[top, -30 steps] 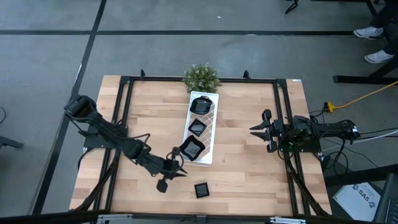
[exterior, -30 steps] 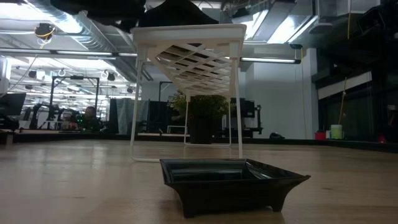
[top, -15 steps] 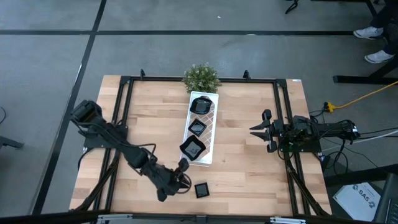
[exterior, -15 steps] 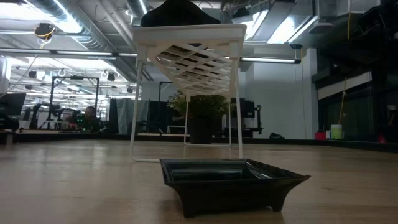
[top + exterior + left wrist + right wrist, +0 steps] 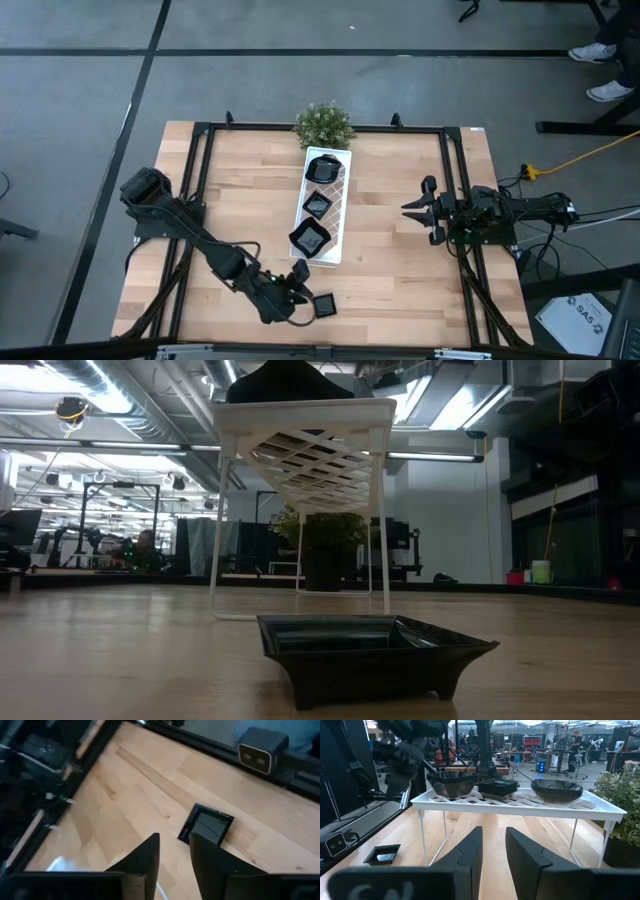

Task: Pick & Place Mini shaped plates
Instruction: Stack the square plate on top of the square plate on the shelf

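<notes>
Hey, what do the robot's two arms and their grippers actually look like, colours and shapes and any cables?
Both arms are dark, nearly black, jointed tubes. The left gripper and right gripper each end in two flat, tapering black fingers. Black cables trail behind the right arm at the table's edge. No markings are readable.

The white tray (image 5: 324,214) stands on thin legs down the middle of the table (image 5: 400,270), with three stacks of black plates (image 5: 310,238) on top and the potted plant (image 5: 323,124) at its far end, so it splits the surface into two open stretches of bare wood. The left arm reaches across the near left part, its left gripper (image 5: 297,283) just beside a lone square plate (image 5: 324,305) on the wood. The right gripper (image 5: 424,209) hovers over the right stretch, well clear of the tray.
</notes>
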